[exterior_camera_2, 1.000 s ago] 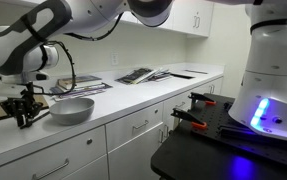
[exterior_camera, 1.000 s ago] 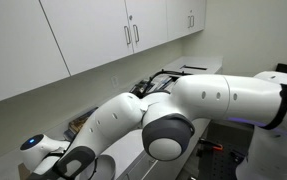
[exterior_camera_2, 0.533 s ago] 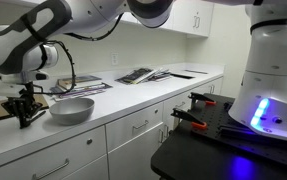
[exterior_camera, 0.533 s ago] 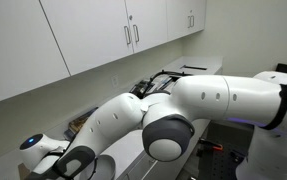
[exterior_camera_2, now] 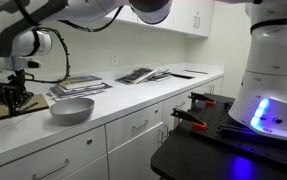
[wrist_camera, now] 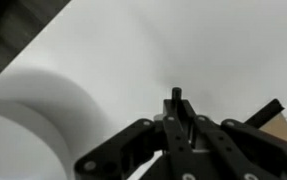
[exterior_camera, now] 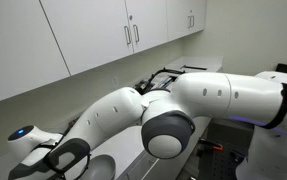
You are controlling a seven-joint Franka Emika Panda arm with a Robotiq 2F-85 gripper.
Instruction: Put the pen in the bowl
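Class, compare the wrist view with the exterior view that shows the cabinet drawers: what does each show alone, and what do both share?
Wrist view only: a thin dark pen clamped in the gripper. Exterior view only: the stack of books, the wall cabinets, the drawers and the robot's base. Both: the gripper, the bowl and the white counter.

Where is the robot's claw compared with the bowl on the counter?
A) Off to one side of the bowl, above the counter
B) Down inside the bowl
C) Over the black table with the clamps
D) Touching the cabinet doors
A: in an exterior view the claw hangs above the counter, beside the bowl, with a clear gap between them.
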